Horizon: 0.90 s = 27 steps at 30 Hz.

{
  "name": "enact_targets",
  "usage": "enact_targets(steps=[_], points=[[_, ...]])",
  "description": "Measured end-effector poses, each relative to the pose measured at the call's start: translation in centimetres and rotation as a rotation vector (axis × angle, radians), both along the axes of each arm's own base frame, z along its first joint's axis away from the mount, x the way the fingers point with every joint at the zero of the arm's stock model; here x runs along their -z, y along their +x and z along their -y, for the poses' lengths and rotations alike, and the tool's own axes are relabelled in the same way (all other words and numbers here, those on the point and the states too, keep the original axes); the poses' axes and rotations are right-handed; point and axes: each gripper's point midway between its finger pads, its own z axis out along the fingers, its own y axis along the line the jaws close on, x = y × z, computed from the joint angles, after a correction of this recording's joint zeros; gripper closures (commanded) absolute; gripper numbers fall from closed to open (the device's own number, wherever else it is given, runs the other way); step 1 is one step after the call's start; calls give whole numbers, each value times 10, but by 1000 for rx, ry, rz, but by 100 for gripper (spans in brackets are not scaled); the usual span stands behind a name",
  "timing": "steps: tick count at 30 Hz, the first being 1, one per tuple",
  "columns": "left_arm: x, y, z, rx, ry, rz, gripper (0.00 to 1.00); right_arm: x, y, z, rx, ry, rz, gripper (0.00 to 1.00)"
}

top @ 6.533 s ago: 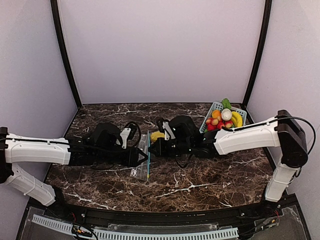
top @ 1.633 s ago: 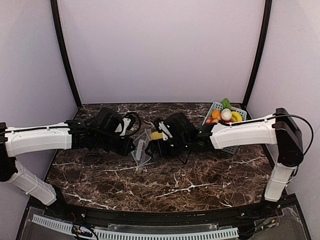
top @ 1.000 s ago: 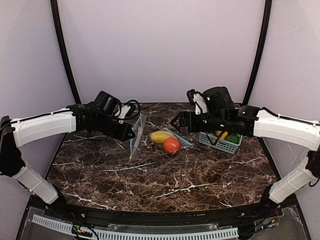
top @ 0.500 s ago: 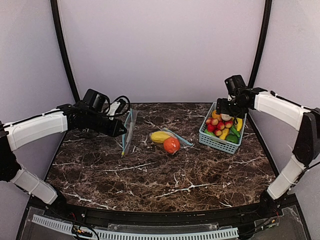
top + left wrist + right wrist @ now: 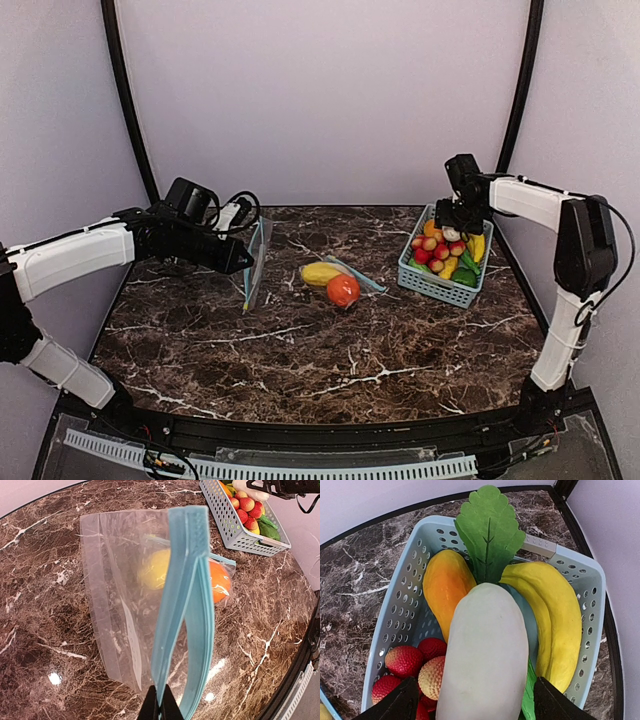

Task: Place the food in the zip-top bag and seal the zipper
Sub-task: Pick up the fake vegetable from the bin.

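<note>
My left gripper (image 5: pixel 243 265) is shut on the blue zipper edge (image 5: pixel 185 580) of a clear zip-top bag (image 5: pixel 257 262), which hangs upright above the table's left side. In the left wrist view the closed fingertips (image 5: pixel 160 706) pinch one lip while the mouth gapes. A yellow oblong (image 5: pixel 320 272) and an orange-red ball (image 5: pixel 343 290) lie mid-table, seemingly under a second clear bag. My right gripper (image 5: pixel 475 695) hangs open over the basket (image 5: pixel 435 285), its fingers either side of the white oblong (image 5: pixel 485 655) that has a green leaf (image 5: pixel 489 535).
The light blue basket (image 5: pixel 395 625) at the back right also holds a banana (image 5: pixel 560 625), an orange fruit (image 5: pixel 445 587) and red strawberries (image 5: pixel 402 660). Walls and black corner posts close in the table's back and sides.
The right arm has swung from mid-table to the basket and come down over the white oblong, its jaws narrowing a little. The left gripper drew the bag leftward, then held still.
</note>
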Motion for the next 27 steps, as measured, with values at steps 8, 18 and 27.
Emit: enact_targets(steps=[8,18,27], points=[[0,0,0,0,0,-1,99,16,2,7,31,-42,-28,43],[0,-1,1,5,-5,-3,99,18,0,11,48,-56,-26,67],[-1,-2,3,14,-13,-9,99,-6,-15,16,47,-53,16,72]])
